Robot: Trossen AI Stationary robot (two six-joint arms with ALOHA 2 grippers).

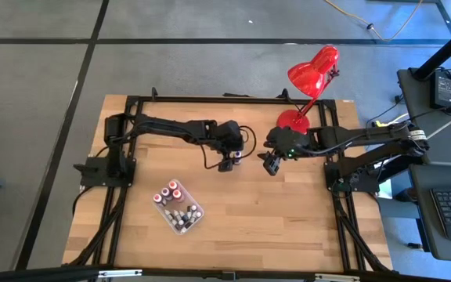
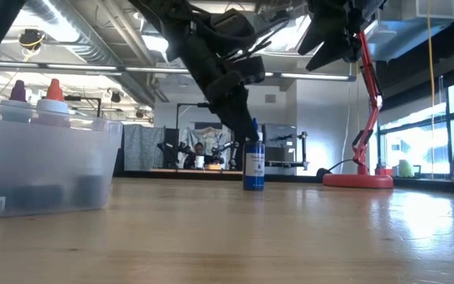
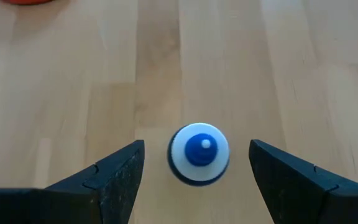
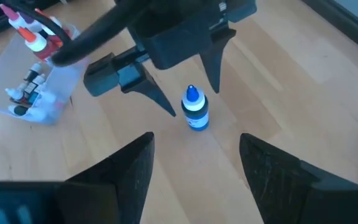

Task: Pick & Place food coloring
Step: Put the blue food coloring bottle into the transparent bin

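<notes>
A blue bottle (image 2: pixel 253 166) of food coloring stands upright on the worktop (image 1: pixel 288 211), apart from the tray (image 1: pixel 195 220) that holds the other bottles (image 1: pixel 174 208). The left gripper (image 4: pixel 185 94) hangs directly over it, jaws open, one finger on each side of the cap and not touching it. The right gripper (image 1: pixel 270 164) hovers just beside, jaws open and empty, near the red lamp (image 1: pixel 310 78).

I am seeing a blue bottle (image 2: pixel 253 166) with a white label and a blue cap on the light wood table (image 1: pixel 288 227). The lamp (image 1: pixel 312 74) at the far edge is showing glossy red. In the clear tray (image 1: pixel 180 210), bottles are showing red and white caps. Both arms are looking black.
</notes>
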